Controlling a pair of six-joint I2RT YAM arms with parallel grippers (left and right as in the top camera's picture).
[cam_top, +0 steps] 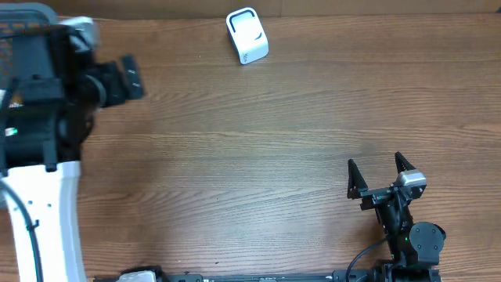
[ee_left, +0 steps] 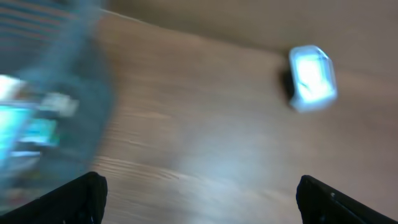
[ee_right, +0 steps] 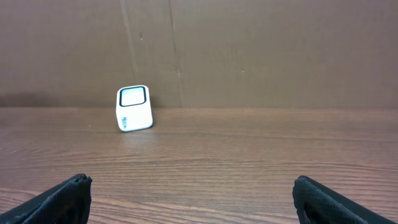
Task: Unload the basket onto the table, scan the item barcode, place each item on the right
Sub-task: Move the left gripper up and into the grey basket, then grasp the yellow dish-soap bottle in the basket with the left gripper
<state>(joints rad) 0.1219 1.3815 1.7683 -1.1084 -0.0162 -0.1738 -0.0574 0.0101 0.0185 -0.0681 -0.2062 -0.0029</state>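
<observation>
A white barcode scanner [cam_top: 246, 35] with a dark window stands at the far middle of the wooden table, also visible as the scanner [ee_right: 134, 108] and, blurred, as the scanner [ee_left: 312, 78]. My left gripper [cam_top: 129, 77] is at the far left beside a grey mesh basket [cam_top: 27, 14]. In the left wrist view the left gripper [ee_left: 199, 199] is open and holds nothing. Blurred coloured items [ee_left: 31, 124] lie in the basket [ee_left: 93, 81]; no barcode can be made out. My right gripper [cam_top: 381, 168] is open and empty near the front right, facing the scanner from far off.
The white base of the left arm [cam_top: 43, 219] fills the front left. A brown wall [ee_right: 249, 50] rises just behind the scanner. Bare wood table [cam_top: 250, 157] lies between the two grippers and the scanner.
</observation>
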